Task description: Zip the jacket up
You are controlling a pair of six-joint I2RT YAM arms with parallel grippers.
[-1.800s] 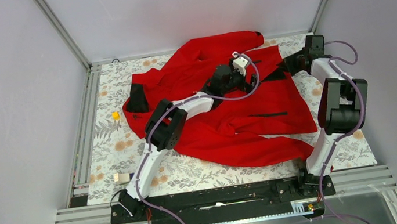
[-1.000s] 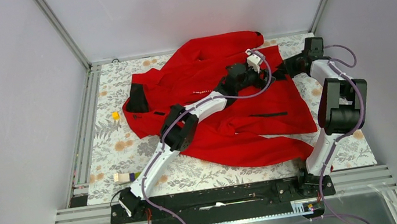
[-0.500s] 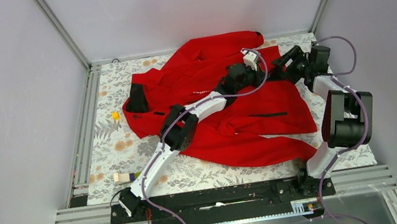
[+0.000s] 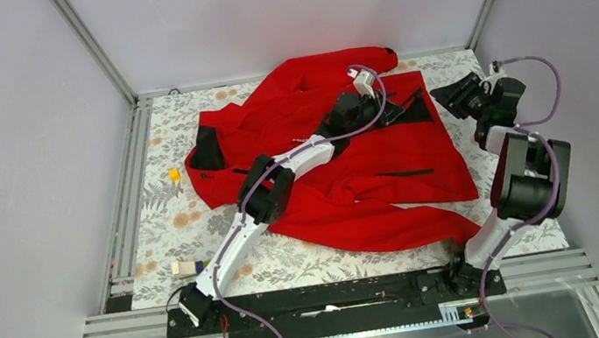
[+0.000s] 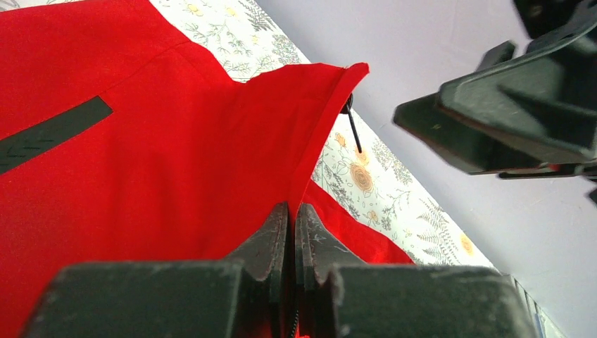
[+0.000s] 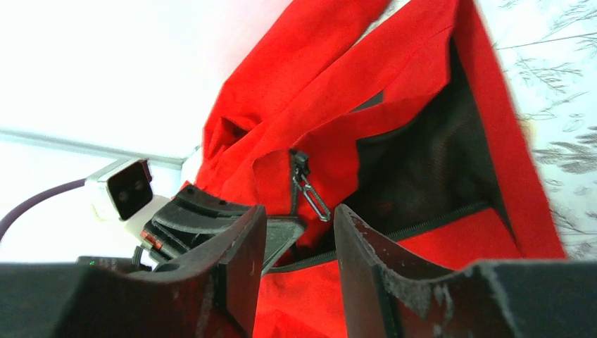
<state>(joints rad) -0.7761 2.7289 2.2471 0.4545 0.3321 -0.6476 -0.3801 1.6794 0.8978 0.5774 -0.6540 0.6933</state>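
Across most of the table we've got the jacket [image 4: 340,168] spread flat, front open. Our left gripper [image 5: 292,211] is clenched on its front edge, far right. Just right of that, our right gripper [image 4: 451,95] hovers off the jacket, fingers apart.

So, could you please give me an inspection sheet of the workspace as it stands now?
Surface: table cover, floral print, lying flat.
Job's things: red jacket spread out, front open with black lining showing; zipper pull dangling from the lifted edge.
Clutter: yellow block and pale block, both left of the jacket.
Hands: left hand shut on the jacket's edge; right hand open, off the fabric, facing the pull.
Cables: purple cables along both arms, no snag seen.
Surroundings: grey walls and metal frame rails.
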